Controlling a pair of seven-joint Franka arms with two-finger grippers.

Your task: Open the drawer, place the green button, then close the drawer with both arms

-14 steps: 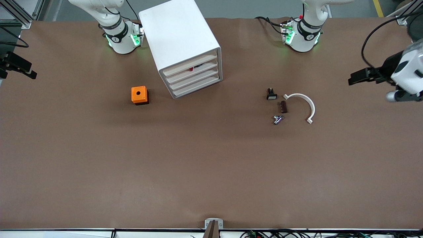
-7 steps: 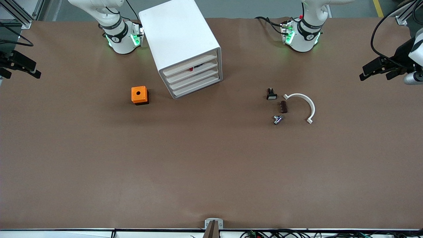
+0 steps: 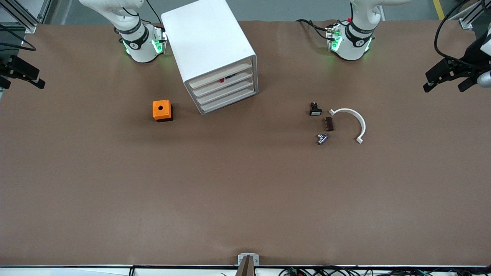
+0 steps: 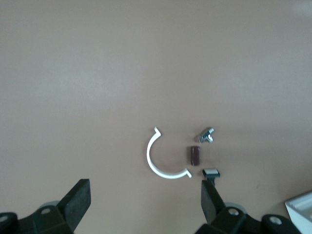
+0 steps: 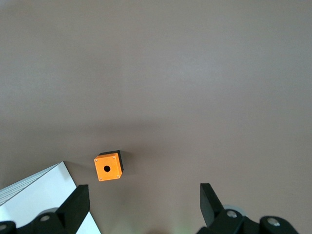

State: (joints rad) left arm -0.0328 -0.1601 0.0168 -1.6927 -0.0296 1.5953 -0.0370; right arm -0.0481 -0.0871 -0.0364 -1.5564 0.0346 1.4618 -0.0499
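Note:
The white cabinet (image 3: 209,46) stands between the arms' bases, and its four white drawers (image 3: 224,90) all sit pushed in. A small red and black thing (image 3: 223,79) shows in the gap under the top drawer. No green-capped button shows in any view. My left gripper (image 3: 444,87) is open and empty in the air over the left arm's end of the table; the left wrist view (image 4: 145,204) shows its jaws wide apart. My right gripper (image 3: 19,81) is open and empty over the right arm's end of the table, as the right wrist view (image 5: 144,207) also shows.
An orange cube with a hole (image 3: 162,110) lies beside the cabinet toward the right arm's end. Toward the left arm's end lie a small black part with a white face (image 3: 315,110), a brown part (image 3: 328,124), a silvery part (image 3: 322,138) and a white arc (image 3: 351,120).
My left gripper has drawn back toward the left arm's end of the table. My right gripper has shifted only slightly. Nothing on the table has moved.

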